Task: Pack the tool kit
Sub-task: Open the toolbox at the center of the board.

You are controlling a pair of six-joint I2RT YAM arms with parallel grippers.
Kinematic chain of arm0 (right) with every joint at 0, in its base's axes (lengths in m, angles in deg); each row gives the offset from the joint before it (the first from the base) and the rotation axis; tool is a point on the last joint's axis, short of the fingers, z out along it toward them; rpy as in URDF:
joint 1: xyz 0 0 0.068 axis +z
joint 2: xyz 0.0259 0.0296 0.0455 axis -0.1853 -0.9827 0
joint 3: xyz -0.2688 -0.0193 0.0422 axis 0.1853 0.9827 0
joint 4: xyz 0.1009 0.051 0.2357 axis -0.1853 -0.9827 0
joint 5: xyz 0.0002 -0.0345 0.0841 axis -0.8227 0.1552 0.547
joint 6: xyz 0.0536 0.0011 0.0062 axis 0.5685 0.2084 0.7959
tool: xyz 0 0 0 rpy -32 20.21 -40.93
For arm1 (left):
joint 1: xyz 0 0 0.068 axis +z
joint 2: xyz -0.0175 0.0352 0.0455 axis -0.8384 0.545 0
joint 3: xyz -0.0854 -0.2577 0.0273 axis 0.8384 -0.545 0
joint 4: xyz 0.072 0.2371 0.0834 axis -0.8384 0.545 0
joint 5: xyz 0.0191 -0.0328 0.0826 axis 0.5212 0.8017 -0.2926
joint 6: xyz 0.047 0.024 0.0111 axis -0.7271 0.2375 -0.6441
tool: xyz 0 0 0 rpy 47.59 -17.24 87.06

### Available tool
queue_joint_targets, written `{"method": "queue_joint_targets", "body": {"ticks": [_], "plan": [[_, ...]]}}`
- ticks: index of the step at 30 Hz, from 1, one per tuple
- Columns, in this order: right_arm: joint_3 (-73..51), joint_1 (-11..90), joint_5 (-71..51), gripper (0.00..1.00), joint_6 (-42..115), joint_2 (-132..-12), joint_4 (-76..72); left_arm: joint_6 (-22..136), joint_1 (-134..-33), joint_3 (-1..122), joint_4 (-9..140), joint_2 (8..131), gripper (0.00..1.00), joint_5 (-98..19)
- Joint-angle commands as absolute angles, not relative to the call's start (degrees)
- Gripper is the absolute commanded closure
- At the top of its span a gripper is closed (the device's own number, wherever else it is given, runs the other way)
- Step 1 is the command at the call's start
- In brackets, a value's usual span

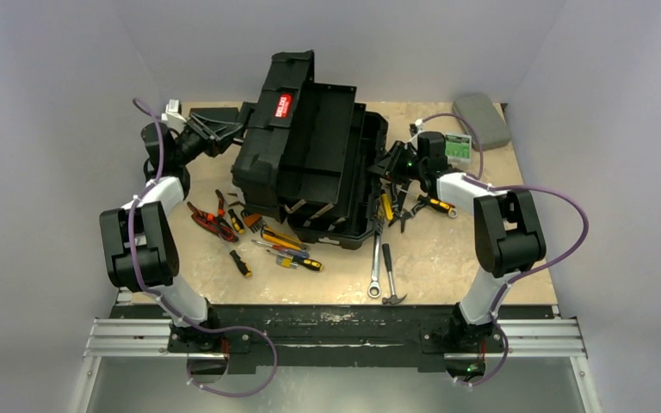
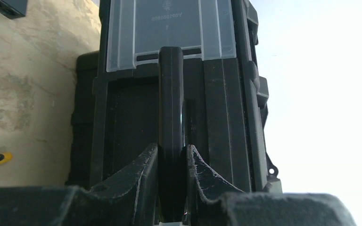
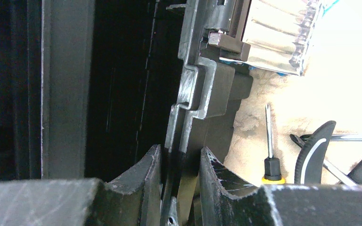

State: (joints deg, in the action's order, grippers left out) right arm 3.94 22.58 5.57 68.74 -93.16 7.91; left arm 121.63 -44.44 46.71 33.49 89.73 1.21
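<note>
While both arms stretch in from the near edge, the toolbox (image 1: 310, 151) sits mid-table, lid swung up and leaning left. Left pincer (image 2: 172, 151) comes in at the box's left side, fingers (image 2: 146, 172) clamped on a black bar (image 2: 171, 94) of the lid, below a clear cover (image 2: 169, 28). Right pincer (image 3: 180, 153) straddles the box's right wall (image 3: 202, 94) and grips it. Box interior reads plain black in the right wrist view, contents not discernible. Loose on the table (image 1: 447, 258): pliers (image 1: 211, 224) and screwdrivers (image 1: 288, 249) front-left, wrench (image 1: 375, 275) and hammer (image 1: 389, 280) front-right. Bare table shows near-right; a grey case (image 1: 482, 120) sits in the far-right corner.
</note>
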Motion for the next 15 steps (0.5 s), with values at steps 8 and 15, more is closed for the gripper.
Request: {"method": "queue_joint_targets", "body": {"ticks": [8,15], "plan": [[5.4,21.3,-0.8,1.0,62.9,-92.8,5.9,118.4,-40.0,42.1,21.9,95.8,1.0,-0.3],[5.5,21.3,-0.7,1.0,63.3,-93.0,6.2,116.6,-38.6,41.1,23.2,97.8,1.0,-0.3]]}}
